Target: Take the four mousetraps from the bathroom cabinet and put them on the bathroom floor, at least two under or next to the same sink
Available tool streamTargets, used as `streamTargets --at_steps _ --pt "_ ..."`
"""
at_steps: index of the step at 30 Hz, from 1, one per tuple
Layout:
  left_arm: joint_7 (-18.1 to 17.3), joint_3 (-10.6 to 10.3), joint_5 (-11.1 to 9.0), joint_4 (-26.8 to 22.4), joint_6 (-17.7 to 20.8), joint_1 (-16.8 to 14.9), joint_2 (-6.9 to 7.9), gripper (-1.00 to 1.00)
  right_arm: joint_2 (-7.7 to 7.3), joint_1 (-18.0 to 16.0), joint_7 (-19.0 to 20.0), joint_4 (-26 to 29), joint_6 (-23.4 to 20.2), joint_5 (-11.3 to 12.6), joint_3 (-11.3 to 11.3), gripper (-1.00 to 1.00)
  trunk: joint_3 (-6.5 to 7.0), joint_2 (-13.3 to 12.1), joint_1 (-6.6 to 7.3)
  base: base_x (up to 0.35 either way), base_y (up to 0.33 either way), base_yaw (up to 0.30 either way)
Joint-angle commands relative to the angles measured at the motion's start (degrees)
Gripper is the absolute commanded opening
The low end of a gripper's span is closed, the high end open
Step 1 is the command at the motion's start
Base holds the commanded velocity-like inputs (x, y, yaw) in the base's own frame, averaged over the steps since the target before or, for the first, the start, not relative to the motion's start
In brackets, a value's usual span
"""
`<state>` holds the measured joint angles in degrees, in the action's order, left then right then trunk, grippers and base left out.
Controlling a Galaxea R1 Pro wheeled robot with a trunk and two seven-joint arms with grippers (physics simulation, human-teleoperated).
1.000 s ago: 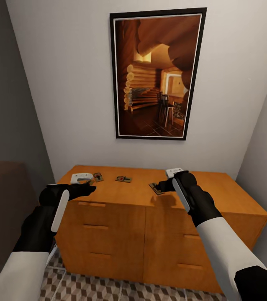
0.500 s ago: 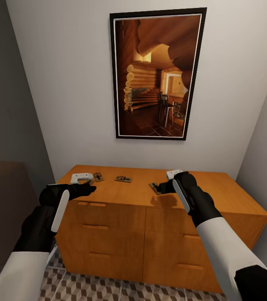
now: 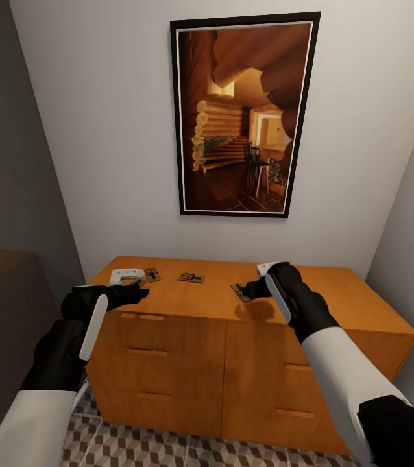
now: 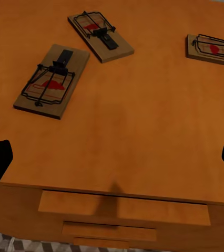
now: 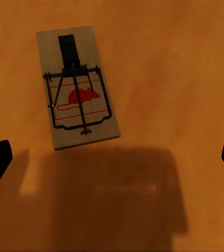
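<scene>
The orange-brown cabinet (image 3: 187,337) stands against the wall with the mousetraps lying flat on its top. My left gripper (image 3: 139,292) hovers open over the top's front left edge. In the left wrist view, the left gripper (image 4: 112,160) has three mousetraps ahead of it: one close (image 4: 51,80), one behind it (image 4: 100,35), and one farther off (image 4: 212,47). My right gripper (image 3: 247,290) is open just above the fourth mousetrap (image 3: 239,292). This mousetrap (image 5: 78,86) lies ahead of the right gripper (image 5: 112,160), with nothing between the fingers.
A large framed picture (image 3: 246,117) hangs above the cabinet. Grey walls close in on both sides. A dark low block (image 3: 6,311) sits at the left. The cube-patterned bathroom floor (image 3: 168,447) shows in front of the cabinet's drawers (image 3: 161,353).
My right arm has shifted slightly to the left and forward over the mousetrap. The left arm and the mousetraps have not moved.
</scene>
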<state>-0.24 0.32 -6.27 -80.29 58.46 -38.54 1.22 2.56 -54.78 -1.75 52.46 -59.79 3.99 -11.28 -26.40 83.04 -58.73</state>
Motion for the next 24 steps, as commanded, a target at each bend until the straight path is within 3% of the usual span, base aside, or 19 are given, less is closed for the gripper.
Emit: streamTargets --at_steps 1,24 --pt "0.0 0.0 -0.2 0.0 0.3 0.0 0.01 1.00 0.00 -0.2 -0.2 -0.2 -0.2 0.3 -0.1 1.00 -0.07 0.0 0.00 0.000 0.000 0.000" --pt "0.0 0.0 -0.2 0.0 0.3 0.0 0.01 1.00 0.16 -2.0 0.3 0.1 -0.2 0.2 -0.1 1.00 -0.07 0.0 0.00 0.011 0.000 0.000"
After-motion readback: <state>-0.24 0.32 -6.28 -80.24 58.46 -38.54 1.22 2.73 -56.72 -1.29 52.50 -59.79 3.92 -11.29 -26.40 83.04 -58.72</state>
